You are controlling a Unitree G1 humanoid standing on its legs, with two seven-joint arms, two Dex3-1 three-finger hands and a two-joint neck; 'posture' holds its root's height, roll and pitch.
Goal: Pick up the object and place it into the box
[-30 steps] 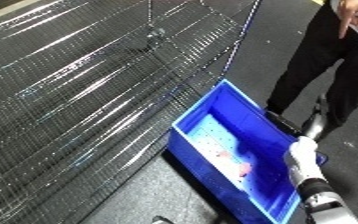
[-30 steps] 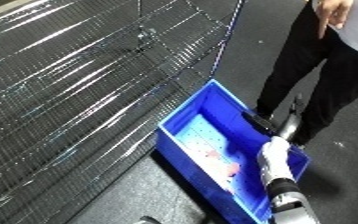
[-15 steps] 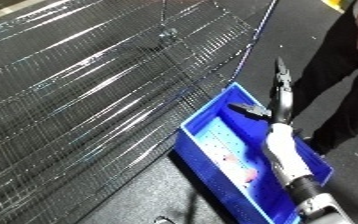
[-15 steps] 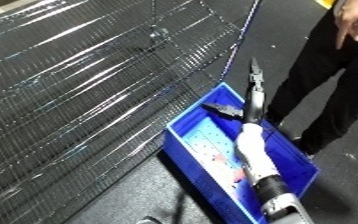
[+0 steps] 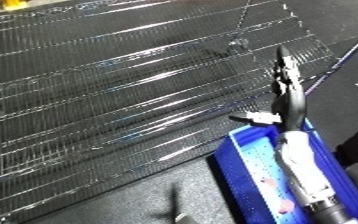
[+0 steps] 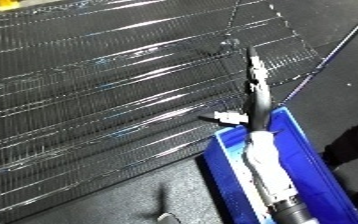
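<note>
My right hand (image 5: 289, 100) reaches up from the lower right with its black fingers straight and held together. They point out past the far end of the blue bin (image 5: 236, 171) over the wire mesh. The thumb sticks out to the left and nothing is in the hand. My white forearm (image 5: 298, 165) lies along the bin's length and hides much of its inside. On the bin floor a small pinkish object (image 5: 286, 206) lies beside the forearm. My left hand does not show.
A large shiny wire mesh rack (image 5: 113, 85) fills the upper left and middle, slanting across the view. A thin rod (image 5: 337, 64) runs diagonally at the upper right. The dark surface (image 5: 95, 200) lies at the lower left, beside the bin.
My right hand has risen from the bin's right edge and stretched forward over its far end toward the mesh. The camera has also shifted, so the bin sits lower right.
</note>
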